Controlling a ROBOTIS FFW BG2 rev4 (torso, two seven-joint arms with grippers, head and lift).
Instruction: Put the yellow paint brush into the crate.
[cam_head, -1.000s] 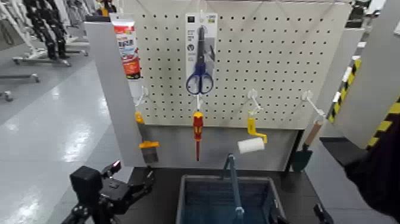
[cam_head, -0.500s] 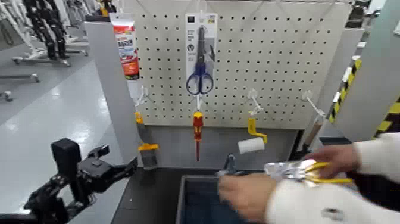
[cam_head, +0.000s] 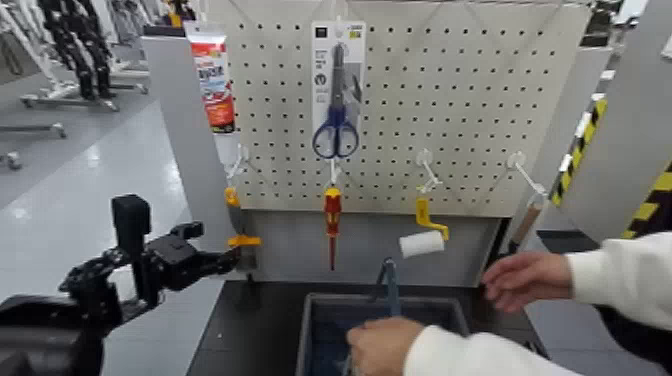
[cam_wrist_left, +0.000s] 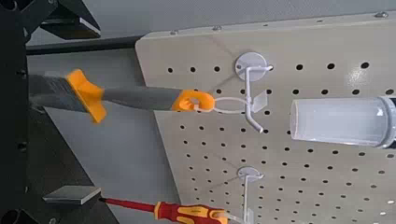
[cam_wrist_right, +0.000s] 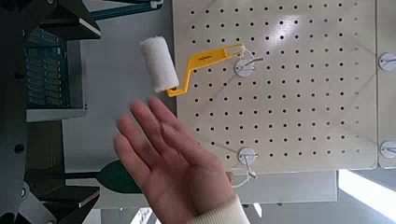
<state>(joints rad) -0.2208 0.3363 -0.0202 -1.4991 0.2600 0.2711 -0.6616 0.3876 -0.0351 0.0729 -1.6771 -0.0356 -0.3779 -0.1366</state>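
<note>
The yellow paint brush (cam_head: 240, 232) hangs from a hook at the lower-left corner of the pegboard (cam_head: 450, 110), handle up and bristles down; the left wrist view shows its orange loop (cam_wrist_left: 191, 100) caught on the white hook (cam_wrist_left: 245, 93). At about nine o'clock from the brush, the left gripper (cam_head: 222, 262) reaches toward it, its tip close beside the bristle end; the fingers are apart. At roughly four o'clock from the brush sits the crate (cam_head: 318, 325), where a person's hand (cam_head: 385, 345) rests at the near rim, with a second hand (cam_head: 525, 280) at three o'clock of the crate's upright handle (cam_head: 388, 280). On the board hang a red-and-yellow screwdriver (cam_head: 332, 222), a roller (cam_head: 422, 240) and blue scissors (cam_head: 335, 120). The right gripper is seen open in the right wrist view.
</note>
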